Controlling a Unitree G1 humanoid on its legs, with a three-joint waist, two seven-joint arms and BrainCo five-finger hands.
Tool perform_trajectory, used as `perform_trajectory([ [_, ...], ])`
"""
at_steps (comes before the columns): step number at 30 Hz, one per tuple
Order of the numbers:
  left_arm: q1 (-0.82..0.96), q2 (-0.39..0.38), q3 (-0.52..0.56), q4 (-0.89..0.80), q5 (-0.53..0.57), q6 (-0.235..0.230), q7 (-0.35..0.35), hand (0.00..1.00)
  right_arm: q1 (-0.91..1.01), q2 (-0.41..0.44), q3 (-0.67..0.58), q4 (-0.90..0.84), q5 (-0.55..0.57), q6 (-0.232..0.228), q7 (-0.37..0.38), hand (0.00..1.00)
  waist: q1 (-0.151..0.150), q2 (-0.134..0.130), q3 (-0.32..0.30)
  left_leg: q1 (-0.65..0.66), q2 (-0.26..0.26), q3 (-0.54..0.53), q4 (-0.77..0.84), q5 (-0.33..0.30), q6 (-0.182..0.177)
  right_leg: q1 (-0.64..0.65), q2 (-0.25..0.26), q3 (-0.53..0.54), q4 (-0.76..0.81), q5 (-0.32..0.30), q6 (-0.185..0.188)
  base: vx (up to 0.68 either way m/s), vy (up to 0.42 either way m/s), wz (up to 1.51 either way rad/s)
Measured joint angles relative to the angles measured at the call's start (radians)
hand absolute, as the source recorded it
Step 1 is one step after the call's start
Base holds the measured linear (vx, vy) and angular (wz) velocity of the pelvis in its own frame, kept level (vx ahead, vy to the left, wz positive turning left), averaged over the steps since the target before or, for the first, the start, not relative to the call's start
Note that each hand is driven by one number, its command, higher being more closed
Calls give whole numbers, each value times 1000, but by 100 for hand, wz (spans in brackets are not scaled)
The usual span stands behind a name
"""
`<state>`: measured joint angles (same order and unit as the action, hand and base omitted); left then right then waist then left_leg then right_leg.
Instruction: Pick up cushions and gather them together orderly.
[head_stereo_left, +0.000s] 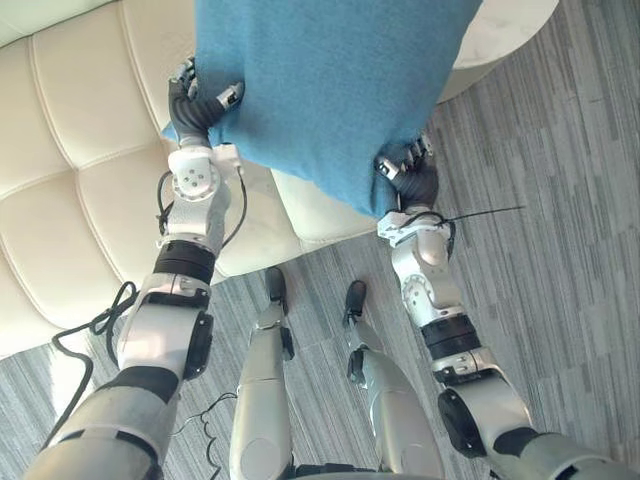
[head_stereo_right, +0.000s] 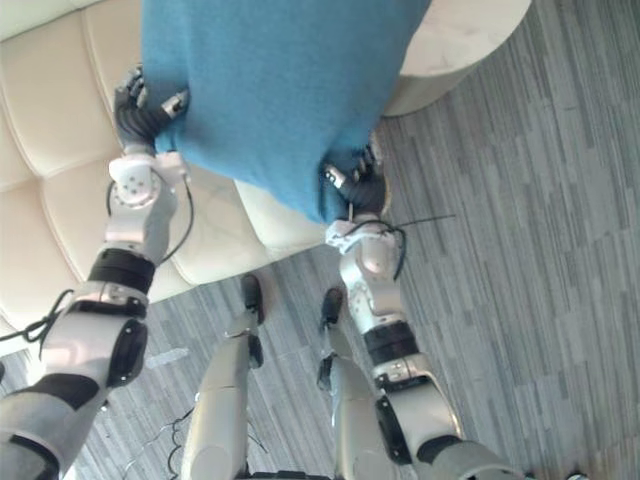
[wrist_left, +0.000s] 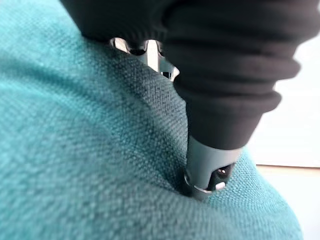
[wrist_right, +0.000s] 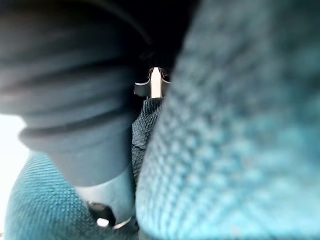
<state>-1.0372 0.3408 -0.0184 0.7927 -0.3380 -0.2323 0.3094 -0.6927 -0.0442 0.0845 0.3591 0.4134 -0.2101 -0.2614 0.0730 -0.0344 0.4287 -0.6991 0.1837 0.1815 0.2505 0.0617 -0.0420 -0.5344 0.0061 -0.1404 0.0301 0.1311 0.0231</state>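
The teal woven-fabric cushion (head_stereo_left: 330, 90) is lifted above the cream tufted leather sofa (head_stereo_left: 80, 170), with the left hand (head_stereo_left: 198, 108) and right hand (head_stereo_left: 415, 178) each clenched on a near corner (pick-up done, I judge). Gathering it with others remains.

Bright, even daylight lay over the scene. The cream tufted leather sofa (head_stereo_left: 80, 150) carried a soft sheen on its left panels, with faint shadows in the seams, and the round marble-topped side table beside it was nearly washed out. The large teal woven-fabric cushion (head_stereo_left: 330, 90) and the grey striped carpet floor (head_stereo_left: 560, 200) were evenly lit and matte. In the wrist views, the background past the cushion burned out to white.
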Motion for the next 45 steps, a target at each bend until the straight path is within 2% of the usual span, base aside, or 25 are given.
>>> perform_trajectory([
  [5, 10, -1, -16, -57, -48, 0, 20, 100, -2, 1, 4, 10, 0, 3, -3, 100, 0, 0, 0, 31, -4, -6, -9, 3, -3, 35, -1, -9, -9, 0, -1, 44, -34, 5],
  [10, 119, -19, -58, -226, -57, 0, 22, 100, 78, 0, 8, 7, -1, 5, -3, 100, -2, -1, -1, 154, -29, -11, -100, 35, -12, 126, -13, -18, -22, -16, -10, 69, -33, 12],
  [13, 272, -98, -63, -403, -56, -9, 43, 100, 183, 2, 11, -6, -20, 5, -3, 100, -8, 0, -2, 219, -40, -33, -141, 46, -19, 175, -19, -45, 5, -53, -17, 48, -34, 24],
  [16, 412, -166, -75, -494, -55, -17, 61, 100, 297, 3, 11, -96, -24, 8, -3, 100, -13, 2, -3, 274, -51, -56, -168, 51, -25, 215, -27, -67, 39, -93, -18, 53, -21, 27],
  [20, 606, -211, -111, -612, -55, -25, 62, 100, 433, -2, 11, -193, -53, 5, -1, 100, -18, 9, -13, 361, -70, -87, -216, 60, -32, 273, -45, -104, 97, -158, -18, 65, -14, 35],
  [21, 676, -211, -134, -649, -55, -30, 61, 100, 485, -4, 11, -212, -60, 1, 9, 100, -18, 11, -33, 387, -77, -103, -241, 66, -37, 281, -56, -120, 133, -191, -18, 88, -23, 53],
  [25, 865, -235, -156, -717, -56, -34, 56, 100, 607, -6, 20, -236, -63, 1, 48, 100, -20, 26, -118, 462, -106, -152, -307, 83, -41, 334, -82, -174, 175, -253, -12, 123, -21, 43],
  [28, 995, -259, -158, -770, -57, -35, 38, 100, 691, -8, 41, -266, -76, 1, 65, 100, -22, 36, -165, 521, -124, -176, -323, 83, -41, 404, -99, -201, 170, -278, -1, 136, -15, 41],
  [30, 1077, -259, -158, -809, -59, -35, 18, 100, 745, -8, 48, -298, -100, 0, 92, 100, -20, 53, -210, 534, -136, -206, -323, 83, -41, 450, -103, -234, 140, -279, 2, 103, -5, 46],
  [33, 1117, -259, -158, -827, -63, -38, -14, 100, 763, -13, 47, -305, -102, -5, 102, 100, -18, 59, -217, 540, -157, -258, -285, 77, -42, 514, -113, -295, 120, -281, 5, -1, 0, 61],
  [35, 1131, -259, -160, -829, -71, -38, -35, 100, 775, -25, 47, -305, -102, -12, 105, 100, -16, 61, -218, 512, -171, -276, -202, 41, -44, 555, -118, -345, 114, -286, 11, -59, 14, 78],
  [36, 1142, -260, -165, -829, -80, -39, -41, 100, 780, -35, 47, -306, -102, -15, 105, 100, -16, 66, -222, 487, -166, -230, -157, -1, -42, 572, -123, -382, 114, -287, 11, -71, 35, 59],
  [37, 1150, -263, -168, -829, -82, -39, -44, 100, 781, -41, 47, -305, -104, -16, 106, 100, -14, 74, -229, 478, -150, -184, -145, -37, -17, 573, -120, -394, 116, -286, 10, -106, 73, 56],
  [38, 1156, -266, -168, -827, -94, -39, -50, 100, 781, -43, 44, -305, -111, -16, 105, 100, -14, 73, -234, 447, -118, -93, -99, -75, -13, 575, -129, -407, 116, -282, 8, -97, 121, 35],
  [39, 1167, -272, -168, -827, -100, -40, -50, 100, 781, -44, 44, -306, -127, -16, 105, 100, -14, 74, -240, 419, -81, 0, -39, -105, 9, 573, -144, -419, 117, -280, 9, -85, 220, 38],
  [40, 1173, -276, -168, -821, -102, -40, -50, 100, 780, -45, 42, -306, -139, -16, 104, 100, -14, 74, -242, 399, -46, 49, 29, -124, 43, 573, -172, -429, 128, -279, 13, -34, 233, 26],
  [41, 1174, -276, -168, -815, -109, -39, -51, 100, 780, -46, 41, -306, -139, -16, 104, 100, -16, 71, -244, 392, -24, 68, 69, -129, 44, 573, -194, -430, 134, -274, 22, 8, 365, 20],
  [42, 1183, -279, -170, -810, -109, -39, -52, 100, 780, -50, 38, -306, -139, -16, 104, 100, -21, 83, -261, 389, 27, 88, 99, -132, 37, 574, -220, -428, 132, -255, 54, 32, 332, 12],
  [43, 1189, -282, -173, -810, -109, -40, -53, 100, 780, -56, 37, -306, -139, -16, 103, 100, -25, 94, -271, 393, 48, 94, 90, -127, 36, 575, -224, -429, 128, -246, 69, 53, 365, 12],
  [44, 1197, -289, -182, -809, -109, -39, -54, 100, 781, -72, 35, -306, -139, -15, 102, 100, -29, 124, -292, 415, 83, 99, 42, -100, 6, 581, -228, -433, 117, -230, 97, 112, 442, 31],
  [45, 1188, -287, -198, -793, -116, -39, -56, 100, 783, -71, 20, -301, -140, -9, 100, 100, -39, 110, -296, 424, 40, 106, 32, -91, -50, 599, -266, -447, 98, -205, 128, 143, 527, 47],
])
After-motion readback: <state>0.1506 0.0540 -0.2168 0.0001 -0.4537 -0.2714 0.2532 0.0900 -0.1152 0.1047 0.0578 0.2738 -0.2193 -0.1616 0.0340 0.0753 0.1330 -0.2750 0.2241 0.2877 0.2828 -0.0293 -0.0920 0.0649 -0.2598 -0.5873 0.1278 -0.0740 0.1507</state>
